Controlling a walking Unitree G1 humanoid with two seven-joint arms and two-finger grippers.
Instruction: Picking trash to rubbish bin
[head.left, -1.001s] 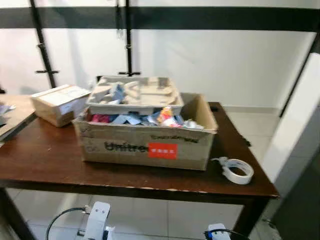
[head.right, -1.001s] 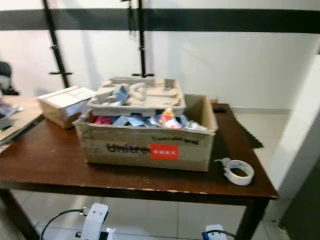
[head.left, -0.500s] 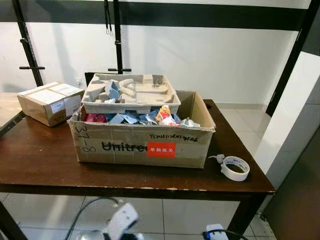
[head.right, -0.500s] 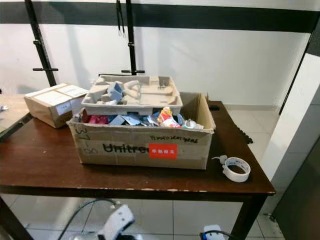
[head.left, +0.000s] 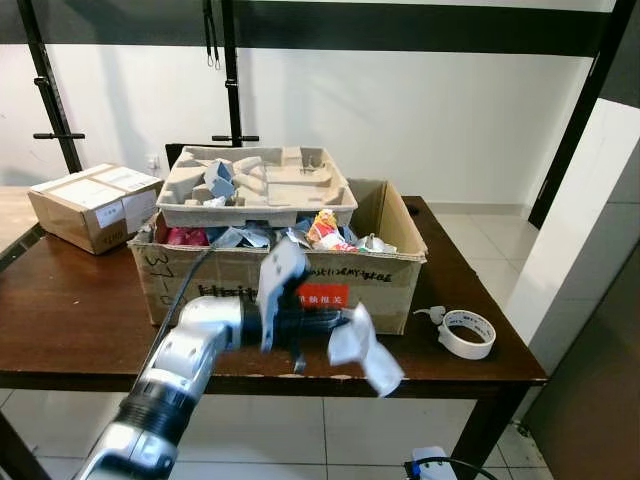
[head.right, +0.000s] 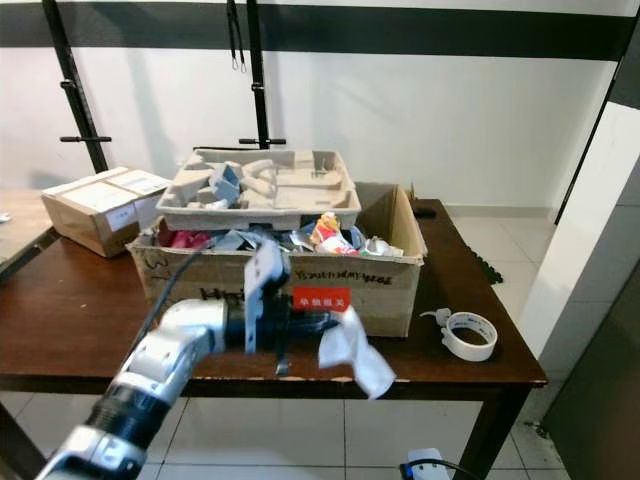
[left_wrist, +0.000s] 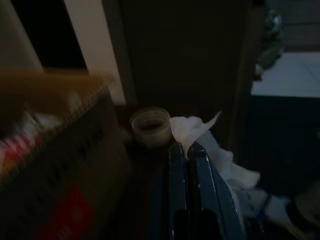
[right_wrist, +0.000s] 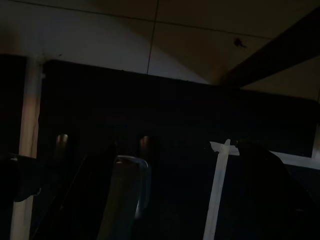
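brown table (head.left: 60, 320), left gripper (head.left: 340, 322) jaws seemingly pinched on white crumpled tissue (head.left: 362, 350) before cardboard box (head.left: 390, 285)

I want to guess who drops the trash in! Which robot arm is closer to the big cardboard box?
The left. Its pincer is raised in front of the cardboard box, holding a white tissue. The right arm hangs idle, low down below the table.

Both head cameras look down across the table (head.left: 80, 330) at the cardboard box (head.left: 370, 280), which the left wrist camera views close up.
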